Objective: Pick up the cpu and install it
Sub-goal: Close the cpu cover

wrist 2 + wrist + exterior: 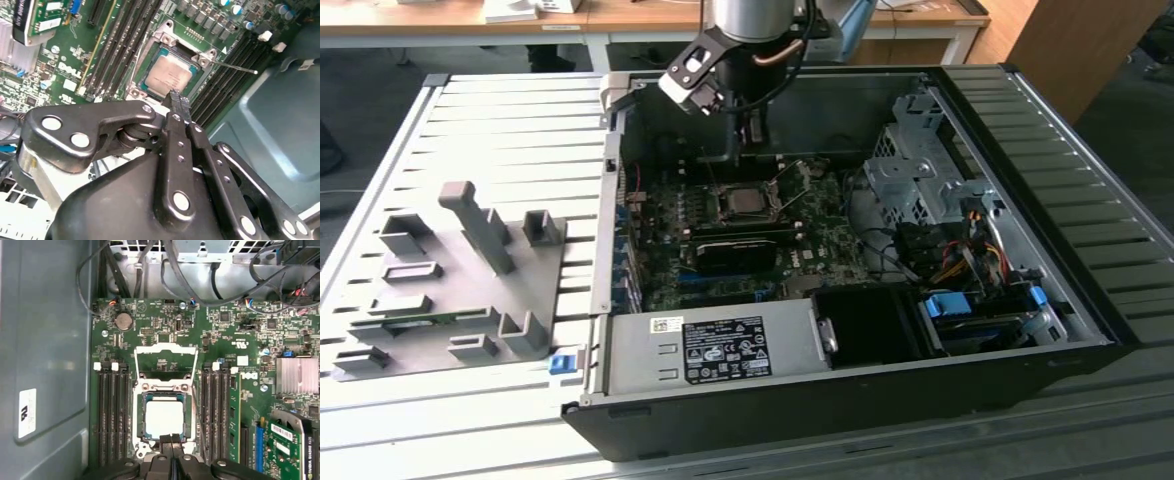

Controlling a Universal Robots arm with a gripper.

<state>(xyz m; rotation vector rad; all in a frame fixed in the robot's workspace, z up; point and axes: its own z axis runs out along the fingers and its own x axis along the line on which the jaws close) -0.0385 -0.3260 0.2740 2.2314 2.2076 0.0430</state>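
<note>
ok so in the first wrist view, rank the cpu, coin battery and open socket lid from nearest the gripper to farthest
1. cpu, seated in the socket, right by the gripper.
2. socket lid, flipped open beyond the cpu.
3. coin battery, past the lid, near the board's far edge.

Location: robotics lab or workshop. An open computer case [854,415] lies on a slatted metal workbench [494,120] beside a grey parts fixture [447,285].
</note>
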